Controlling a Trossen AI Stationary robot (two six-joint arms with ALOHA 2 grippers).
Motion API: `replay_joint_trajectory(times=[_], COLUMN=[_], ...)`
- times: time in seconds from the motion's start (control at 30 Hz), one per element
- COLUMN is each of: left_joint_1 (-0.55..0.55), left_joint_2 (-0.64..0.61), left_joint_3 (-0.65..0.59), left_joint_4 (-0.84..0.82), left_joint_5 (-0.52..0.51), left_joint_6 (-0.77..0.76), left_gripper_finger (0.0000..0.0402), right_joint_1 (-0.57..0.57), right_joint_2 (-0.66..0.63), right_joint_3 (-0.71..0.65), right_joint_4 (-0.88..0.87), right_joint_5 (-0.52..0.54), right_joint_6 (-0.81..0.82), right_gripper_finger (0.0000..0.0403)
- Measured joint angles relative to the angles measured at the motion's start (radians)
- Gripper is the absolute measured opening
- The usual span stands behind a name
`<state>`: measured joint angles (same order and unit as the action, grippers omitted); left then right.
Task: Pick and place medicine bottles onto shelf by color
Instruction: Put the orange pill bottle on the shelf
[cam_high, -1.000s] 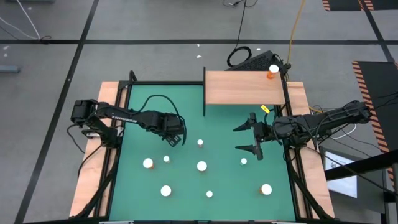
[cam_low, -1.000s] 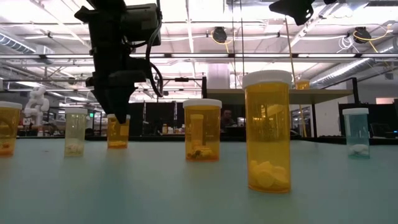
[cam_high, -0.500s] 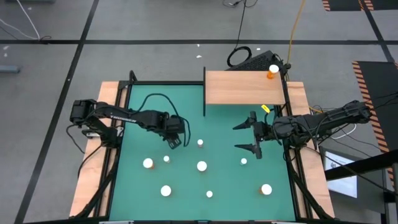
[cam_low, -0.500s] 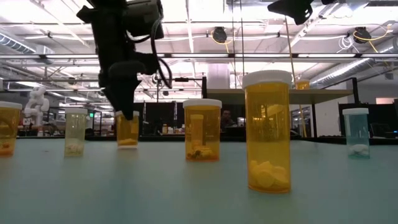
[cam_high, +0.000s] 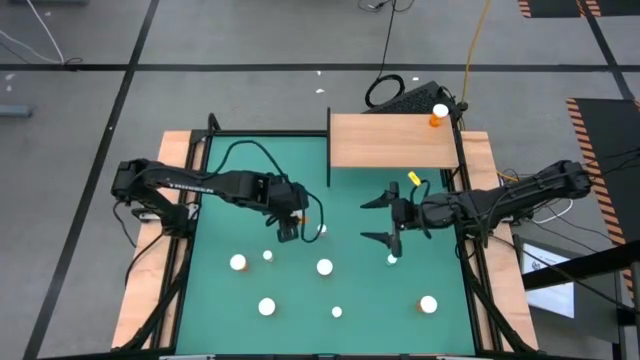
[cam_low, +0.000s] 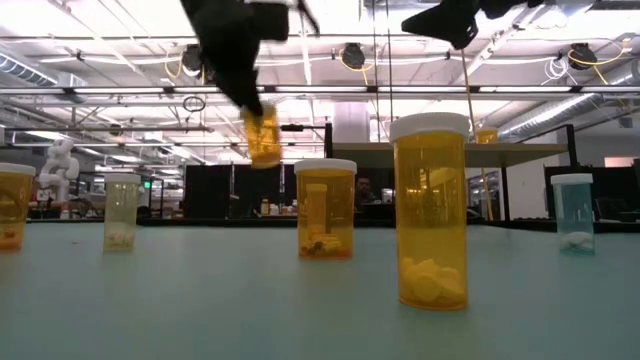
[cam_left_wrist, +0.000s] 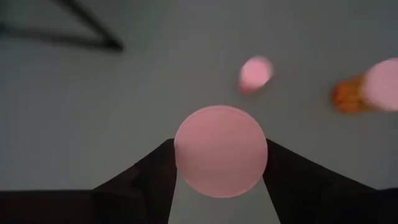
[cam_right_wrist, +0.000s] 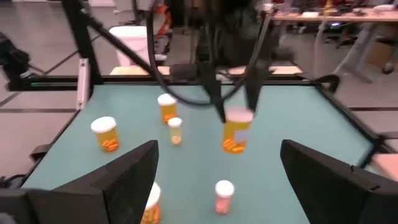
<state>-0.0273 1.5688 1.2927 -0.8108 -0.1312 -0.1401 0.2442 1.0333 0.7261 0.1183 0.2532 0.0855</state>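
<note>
The left gripper (cam_high: 290, 222) grips an orange bottle (cam_low: 263, 134) by its cap and holds it in the air above the green mat (cam_high: 250, 300). The right gripper (cam_high: 377, 220) hangs open nearby. I judge the next move is handing the bottle to the open right gripper for the shelf (cam_high: 390, 140), where one orange bottle (cam_high: 438, 113) already stands.

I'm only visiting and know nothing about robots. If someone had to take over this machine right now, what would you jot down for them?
Left gripper: shut on an orange bottle, lifted clear of the green mat.
Right gripper: open, empty, hovering over the mat's right side.
Done: one orange bottle stands at the far right corner of the shelf.
Left: hand the lifted bottle to the right gripper for the shelf, then move those on the mat; eight white caps show from above, such as the one in the middle. At least one, a bluish bottle, needs a separate spot.
</note>
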Motion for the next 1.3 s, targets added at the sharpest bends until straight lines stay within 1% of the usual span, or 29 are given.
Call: replay_joint_trajectory(times=[0.1, 0.23, 0.37, 0.5, 0.57, 0.63, 0.9, 1.2, 1.3], left_joint_1=[-0.026, -0.065, -0.094, -0.114, -0.121, -0.126, -0.128, -0.133, -0.133], left_joint_2=[0.000, 0.000, 0.000, 0.000, 0.000, 0.000, 0.000, 0.000, 0.000], left_joint_3=[0.064, 0.125, 0.164, 0.170, 0.170, 0.170, 0.170, 0.170, 0.170], left_joint_4=[0.001, 0.011, 0.044, 0.097, 0.124, 0.137, 0.159, 0.171, 0.172], left_joint_5=[0.000, 0.000, -0.001, -0.001, -0.001, -0.001, -0.001, 0.000, 0.029], left_joint_6=[0.109, 0.295, 0.457, 0.590, 0.647, 0.695, 0.862, 1.021, 1.072], left_gripper_finger=[0.0214, 0.0219, 0.0217, 0.0217, 0.0217, 0.0216, 0.0216, 0.0216, 0.0216], right_joint_1=[-0.012, -0.033, -0.056, -0.082, -0.097, -0.108, -0.152, -0.204, -0.211], right_joint_2=[0.038, 0.076, 0.113, 0.155, 0.178, 0.201, 0.287, 0.337, 0.350], right_joint_3=[0.000, 0.000, 0.000, 0.000, 0.000, 0.000, 0.000, 0.000, 0.000], right_joint_4=[0.017, 0.047, 0.075, 0.117, 0.137, 0.166, 0.301, 0.344, 0.388], right_joint_5=[-0.062, -0.144, -0.153, -0.158, -0.204, -0.253, -0.360, -0.391, -0.458], right_joint_6=[0.025, 0.060, 0.088, 0.114, 0.116, 0.116, 0.129, 0.120, 0.102], right_gripper_finger=[0.0334, 0.0334, 0.0334, 0.0334, 0.0334, 0.0334, 0.0334, 0.0334, 0.0334])
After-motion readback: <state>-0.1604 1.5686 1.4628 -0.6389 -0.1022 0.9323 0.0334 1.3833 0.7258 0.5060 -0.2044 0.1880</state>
